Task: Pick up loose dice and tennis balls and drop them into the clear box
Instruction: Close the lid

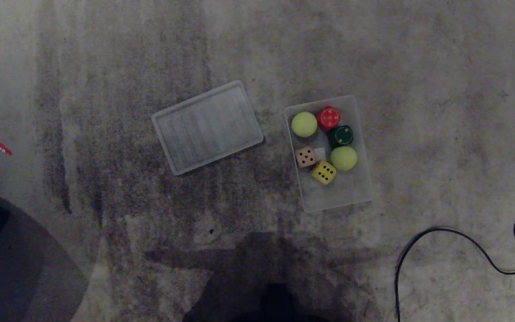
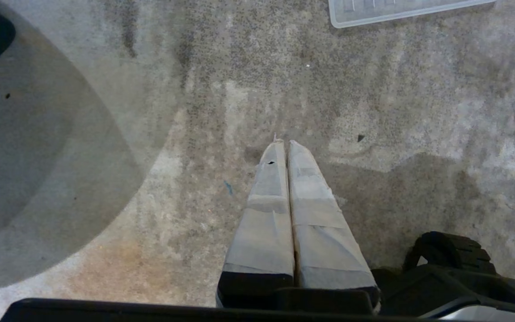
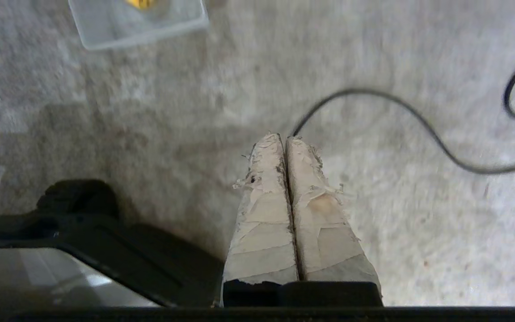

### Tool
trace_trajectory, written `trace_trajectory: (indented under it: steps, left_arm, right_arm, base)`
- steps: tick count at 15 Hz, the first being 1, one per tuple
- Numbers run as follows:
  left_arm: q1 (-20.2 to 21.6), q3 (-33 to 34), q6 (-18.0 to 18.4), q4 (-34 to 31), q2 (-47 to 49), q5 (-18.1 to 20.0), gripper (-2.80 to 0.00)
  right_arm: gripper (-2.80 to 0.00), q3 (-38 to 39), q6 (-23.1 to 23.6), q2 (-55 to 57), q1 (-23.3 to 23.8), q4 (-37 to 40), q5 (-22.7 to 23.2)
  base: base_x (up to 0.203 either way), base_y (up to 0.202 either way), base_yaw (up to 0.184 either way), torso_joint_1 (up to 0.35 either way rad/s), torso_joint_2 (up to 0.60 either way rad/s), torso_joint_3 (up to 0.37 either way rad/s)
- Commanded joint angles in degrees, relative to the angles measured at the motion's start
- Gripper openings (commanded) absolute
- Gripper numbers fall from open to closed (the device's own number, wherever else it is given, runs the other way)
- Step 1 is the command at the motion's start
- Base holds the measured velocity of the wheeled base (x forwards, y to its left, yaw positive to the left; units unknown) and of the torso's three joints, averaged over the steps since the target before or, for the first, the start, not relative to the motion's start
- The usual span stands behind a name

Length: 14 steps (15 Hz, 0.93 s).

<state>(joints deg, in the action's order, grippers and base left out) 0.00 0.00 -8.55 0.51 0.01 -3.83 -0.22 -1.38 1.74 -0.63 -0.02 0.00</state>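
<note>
A: Where do the task's things sit?

B: All inside the clear box, a shallow translucent plastic bin with rounded corners, resting on the stained, mottled grey floor. Two fuzzy yellow-green tennis balls lie in it, one at the far corner, the other nearer the middle. Four rounded-corner dice share the space: a red die with pale dots just beside the far ball, a dark green die touching it, a beige die with dark dots, and a yellow die against the beige one.

A: And the flat thing to the left?

B: A translucent ribbed lid, rectangular with rounded corners, lying flat on the floor near the box but apart from it.

A: The claws?

B: Neither shows in the head view. The left claw hangs over bare floor, its two tapered fingers wrapped in smooth pale tape and pressed together, gripping nothing. The right claw is likewise clenched and empty; its tape is frayed and peeling at the edges.

A: Anything else?

B: A thin black cable curls across the floor on the right, and a small red scrap lies far to the left.
</note>
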Motion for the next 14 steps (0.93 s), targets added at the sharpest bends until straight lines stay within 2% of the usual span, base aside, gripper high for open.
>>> trace_trajectory:
  steps: [1,14]
  left_arm:
    - [0.00,0.00,-0.07,0.02,0.01,-0.04,-2.80]
    - [0.00,0.00,-0.06,0.08,0.08,-0.04,-2.80]
  right_arm:
    - [-2.80,0.13,-0.36,-1.65,0.02,0.11,0.00]
    - [-2.80,-0.04,-0.91,-1.65,0.02,0.61,-0.18]
  base:
    - [0.000,0.000,0.000,0.000,0.00,0.000]
    - [0.000,0.000,0.000,0.001,-0.01,-0.003]
